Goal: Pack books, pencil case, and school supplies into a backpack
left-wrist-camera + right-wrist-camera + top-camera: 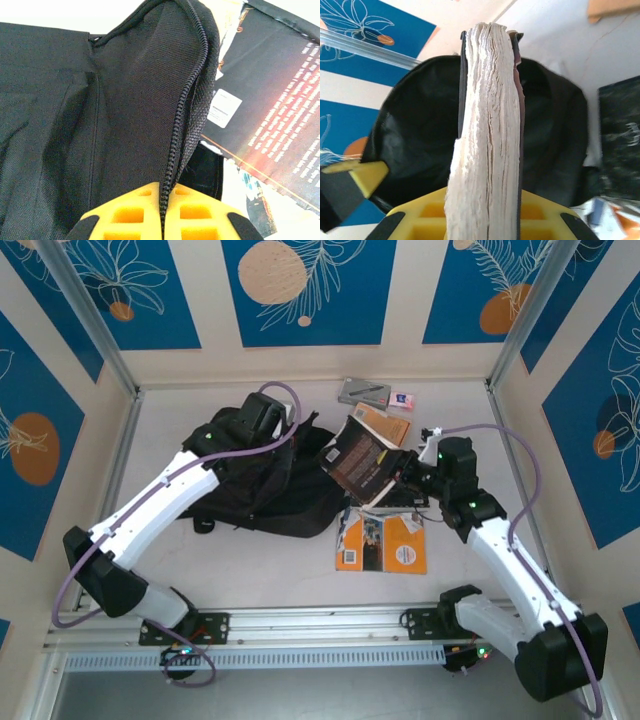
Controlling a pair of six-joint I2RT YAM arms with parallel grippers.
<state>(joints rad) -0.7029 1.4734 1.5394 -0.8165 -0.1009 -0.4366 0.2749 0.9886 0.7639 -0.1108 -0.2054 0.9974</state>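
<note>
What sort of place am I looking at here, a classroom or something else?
Probably a robot test booth: a left arm and right arm bolted to a metal rail, a white table boxed in by blue patterned panels, with a backpack and books as props.

Black backpack (268,495) mid-table, dark bk (360,458) aslant at its mouth (orange bks (385,543) nearby)
</note>
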